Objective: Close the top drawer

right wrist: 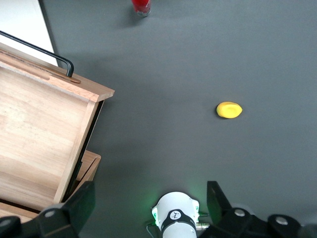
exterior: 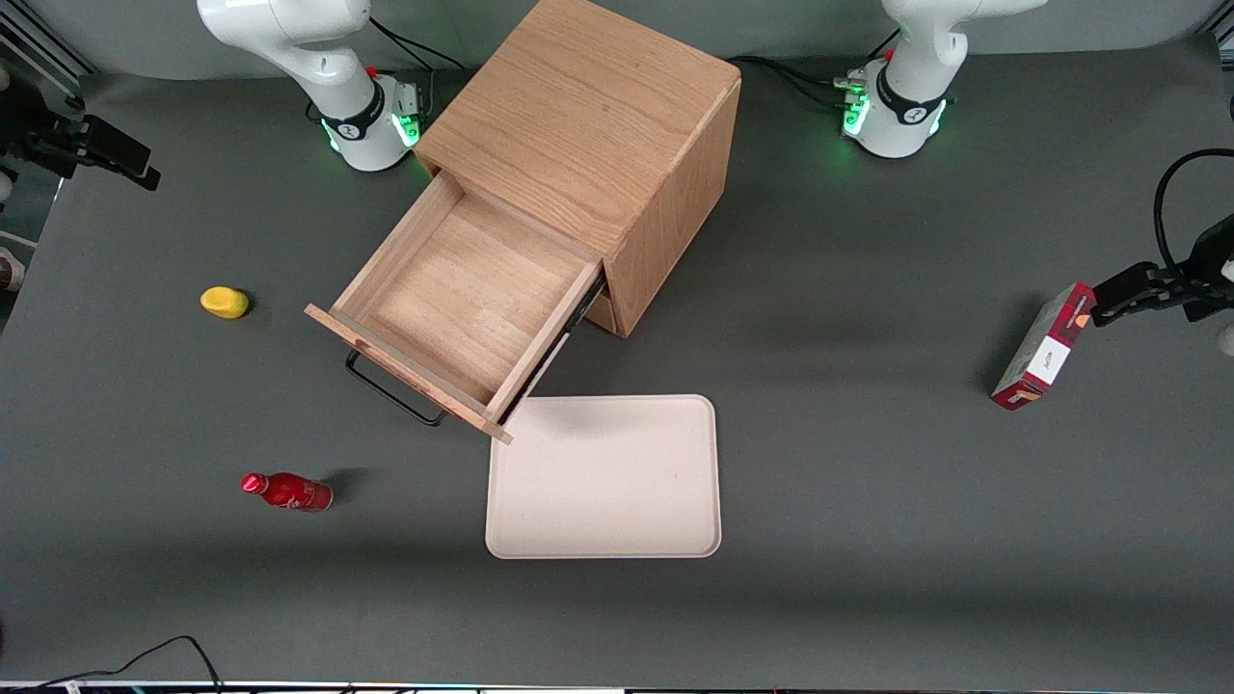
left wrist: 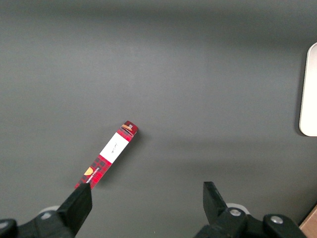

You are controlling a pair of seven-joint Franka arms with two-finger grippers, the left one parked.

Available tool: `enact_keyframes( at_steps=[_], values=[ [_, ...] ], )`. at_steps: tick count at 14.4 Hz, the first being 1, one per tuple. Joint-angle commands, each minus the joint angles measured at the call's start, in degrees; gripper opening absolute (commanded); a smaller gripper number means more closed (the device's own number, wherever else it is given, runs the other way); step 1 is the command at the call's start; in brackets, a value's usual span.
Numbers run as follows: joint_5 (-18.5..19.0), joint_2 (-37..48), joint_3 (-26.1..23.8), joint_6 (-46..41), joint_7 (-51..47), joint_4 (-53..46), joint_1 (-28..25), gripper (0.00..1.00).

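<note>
Top drawer point(exterior: 453, 306) juts fully open from the cabinet point(exterior: 588, 145), handle point(exterior: 390, 392) toward seven o'clock. Gripper point(right wrist: 148, 201) hangs high, jaws wide, empty. Best: push the front squarely toward one o'clock.

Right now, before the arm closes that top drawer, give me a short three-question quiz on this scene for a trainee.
1. True or false: the shallow light-oak top drawer of the wooden cabinet stands pulled out and empty.
2. What lies closest to the drawer's thin black wire handle? A: flat beige tray. B: small yellow object. C: red bottle.
3. Fill in: the open gripper hangs above the dark grey table beside the drawer, holding ____.

Key: 1 true; 2 A; 3 nothing.
</note>
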State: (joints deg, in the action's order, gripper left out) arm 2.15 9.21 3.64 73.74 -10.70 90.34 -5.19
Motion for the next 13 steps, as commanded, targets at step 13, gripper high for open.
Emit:
enact_keyframes(
  at_steps=[13],
  values=[
    [-0.48,-1.39,0.32,0.88,1.30,-2.54,0.18,1.00]
  ],
)
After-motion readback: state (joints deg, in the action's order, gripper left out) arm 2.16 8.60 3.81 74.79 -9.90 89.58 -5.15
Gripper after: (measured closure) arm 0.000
